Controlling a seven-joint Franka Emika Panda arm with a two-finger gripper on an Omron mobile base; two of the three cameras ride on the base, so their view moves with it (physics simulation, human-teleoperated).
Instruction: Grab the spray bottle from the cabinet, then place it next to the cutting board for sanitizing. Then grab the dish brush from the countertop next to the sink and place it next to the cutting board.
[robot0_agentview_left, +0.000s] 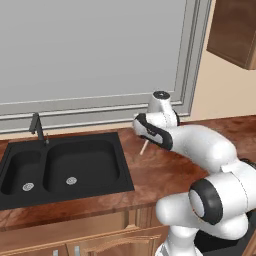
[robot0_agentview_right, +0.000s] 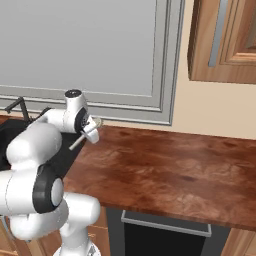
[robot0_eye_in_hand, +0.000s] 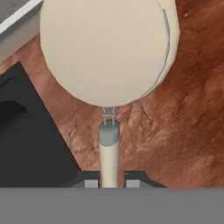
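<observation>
Hand view: hand (robot0_eye_in_hand: 109, 183) grasping the dish brush (robot0_eye_in_hand: 108, 157) above the countertop (robot0_eye_in_hand: 175, 131), beside the sink (robot0_eye_in_hand: 30, 144).

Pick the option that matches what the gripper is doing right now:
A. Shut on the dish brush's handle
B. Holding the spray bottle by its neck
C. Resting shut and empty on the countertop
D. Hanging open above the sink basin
A: in the hand view the gripper has its finger tips closed on either side of the dish brush handle, the pale head filling the view ahead, over the countertop beside the sink.
</observation>
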